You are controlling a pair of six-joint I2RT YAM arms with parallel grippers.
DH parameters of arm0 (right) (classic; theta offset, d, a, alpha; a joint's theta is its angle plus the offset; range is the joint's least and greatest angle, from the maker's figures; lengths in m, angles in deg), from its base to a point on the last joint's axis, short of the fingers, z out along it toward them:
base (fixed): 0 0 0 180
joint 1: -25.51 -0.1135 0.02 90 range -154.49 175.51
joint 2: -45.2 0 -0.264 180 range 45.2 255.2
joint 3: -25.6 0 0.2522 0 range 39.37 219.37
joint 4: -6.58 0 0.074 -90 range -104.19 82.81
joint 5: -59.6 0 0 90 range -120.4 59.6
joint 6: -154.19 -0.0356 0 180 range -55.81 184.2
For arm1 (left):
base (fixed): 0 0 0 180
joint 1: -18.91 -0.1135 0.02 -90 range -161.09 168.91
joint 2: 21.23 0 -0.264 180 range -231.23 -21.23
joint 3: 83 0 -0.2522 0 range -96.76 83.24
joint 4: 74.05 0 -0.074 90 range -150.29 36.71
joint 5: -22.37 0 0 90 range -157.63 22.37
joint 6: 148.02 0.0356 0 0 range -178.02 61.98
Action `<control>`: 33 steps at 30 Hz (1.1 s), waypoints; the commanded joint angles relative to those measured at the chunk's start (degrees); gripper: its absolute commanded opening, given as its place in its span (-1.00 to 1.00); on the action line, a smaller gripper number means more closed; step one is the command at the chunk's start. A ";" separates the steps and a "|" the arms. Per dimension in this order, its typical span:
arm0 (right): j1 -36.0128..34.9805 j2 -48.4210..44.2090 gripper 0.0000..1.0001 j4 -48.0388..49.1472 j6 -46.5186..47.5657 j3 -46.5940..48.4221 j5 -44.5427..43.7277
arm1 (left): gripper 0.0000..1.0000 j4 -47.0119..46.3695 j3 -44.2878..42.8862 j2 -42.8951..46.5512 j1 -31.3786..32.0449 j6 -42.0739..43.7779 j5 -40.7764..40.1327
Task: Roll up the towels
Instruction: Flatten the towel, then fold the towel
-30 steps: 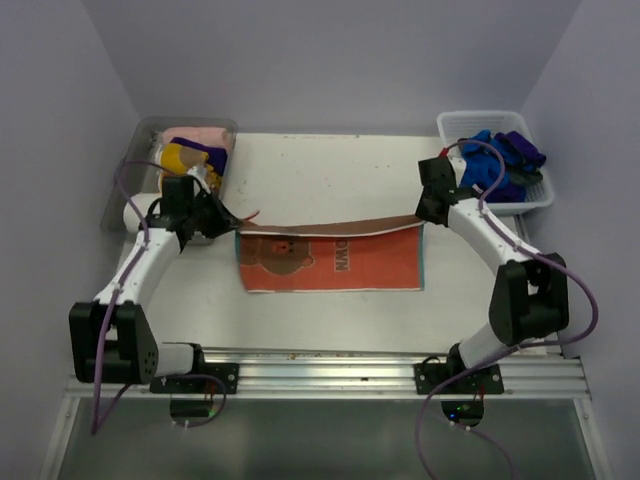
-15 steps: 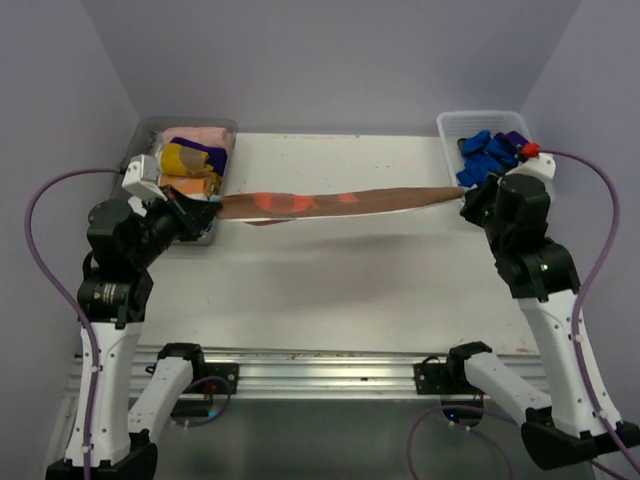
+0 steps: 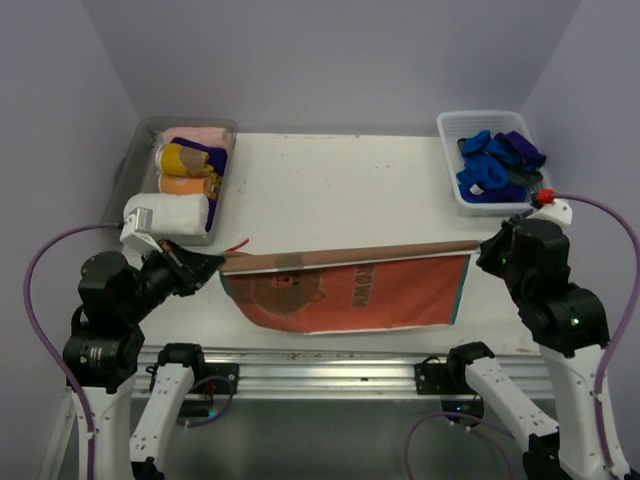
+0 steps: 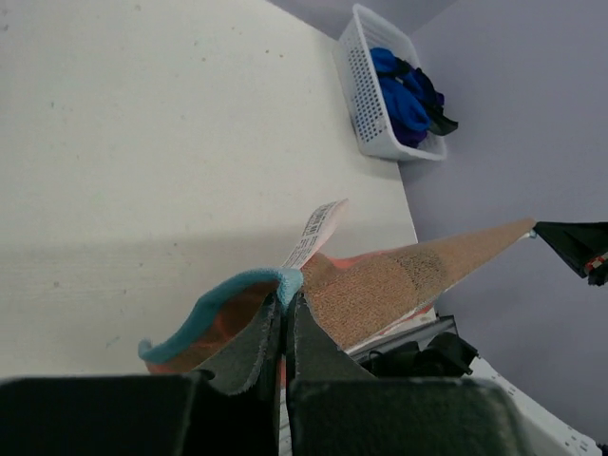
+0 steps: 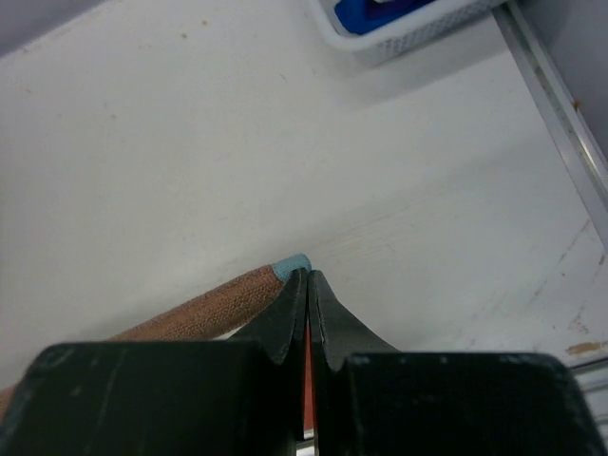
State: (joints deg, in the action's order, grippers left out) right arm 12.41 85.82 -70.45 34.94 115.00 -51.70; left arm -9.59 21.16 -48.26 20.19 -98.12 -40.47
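I see the towel [image 3: 360, 295] orange, brown bear print, dark lettering, rust-brown back, light blue hem. White basket [image 3: 448, 150], blue and purple towels [image 3: 485, 172] inside. Grey tray [image 3: 185, 122]: pink, mustard, orange, white rolls [image 3: 185, 185].

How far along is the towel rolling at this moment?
Done: several rolled towels lie in the grey tray. In hand: the left gripper and right gripper are shut on the top corners of the orange printed towel, stretched between them, not yet rolled. Left: this one, plus the loose blue and purple towels in the white basket.

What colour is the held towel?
Towel: orange front, brown back, teal edging; best in top view.
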 commanded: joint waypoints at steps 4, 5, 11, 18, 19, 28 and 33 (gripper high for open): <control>0.45 12.79 -1.00 14.16 -0.63 -13.22 -2.52 | -1.00 0.70 11.70 -12.41 -0.31 -5.33 -8.95; 0.45 15.60 -1.00 17.18 -0.54 -14.10 -3.04 | -1.00 -3.72 14.16 -14.00 -0.31 -6.65 -9.49; 0.45 45.03 -1.00 32.40 1.30 -6.67 -4.63 | -1.00 -26.25 18.60 -39.21 -0.31 -10.18 -12.73; 0.53 60.00 -1.00 33.82 1.13 3.11 -2.43 | -1.00 -31.71 13.22 -53.83 -0.31 -6.93 -15.91; 0.53 61.23 -1.00 33.91 1.22 3.29 -2.52 | -1.00 -32.58 12.78 -55.57 -0.40 -6.66 -15.91; 1.41 61.08 -1.00 34.35 1.75 0.84 -0.41 | -1.00 -33.03 9.96 -59.99 -0.31 -0.08 -14.24; 1.77 53.62 -1.00 35.14 1.39 -9.79 0.65 | -1.00 -30.75 15.76 -52.09 -0.05 3.09 -11.08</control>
State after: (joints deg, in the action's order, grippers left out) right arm 13.68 145.62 -35.52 36.01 110.13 -51.42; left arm -40.46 34.38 -106.20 20.17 -99.19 -53.30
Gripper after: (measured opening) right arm 0.008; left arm 0.018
